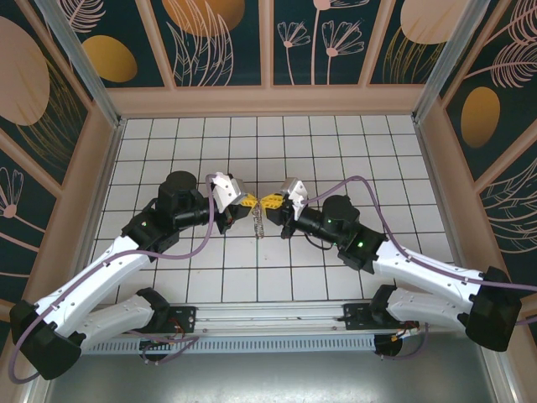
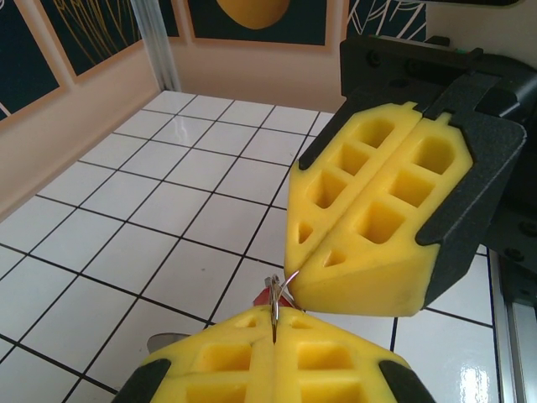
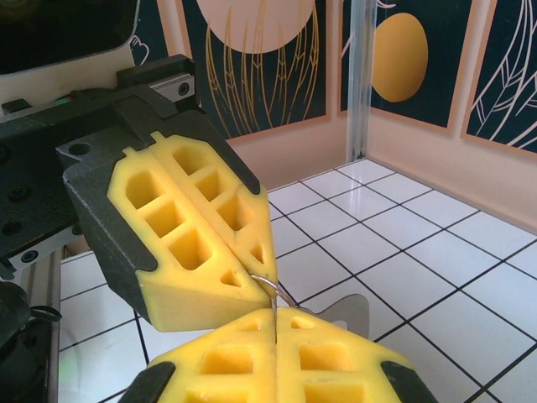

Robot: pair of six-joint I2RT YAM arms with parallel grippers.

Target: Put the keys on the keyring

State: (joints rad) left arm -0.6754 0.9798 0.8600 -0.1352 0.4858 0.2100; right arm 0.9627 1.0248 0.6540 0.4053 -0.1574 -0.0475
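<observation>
- Tip to tip above the middle of the floor (image 1: 168,168), the left gripper (image 1: 248,202) and right gripper (image 1: 271,201) meet nose-on, each with its jaws pressed together.
- Both wrist views show a hair-thin wire standing upright in the seam of the near yellow pads (image 2: 226,357). A short curl of wire bridges to the opposite tip, so each gripper seems clamped on the keyring.
- The keyring (image 1: 258,220) hangs straight below the meeting point with its long axis vertical. Neither arm is nearer to it.
- A speck of red, probably the key (image 2: 267,295) by its tag, sits at the junction against the wire, just above the left gripper's pads.
- Whether the key is already threaded cannot be told.
- The wire looks thin and springy. A flat, dull-silver blade (image 3: 348,312) juts out behind the right gripper's pads.
</observation>
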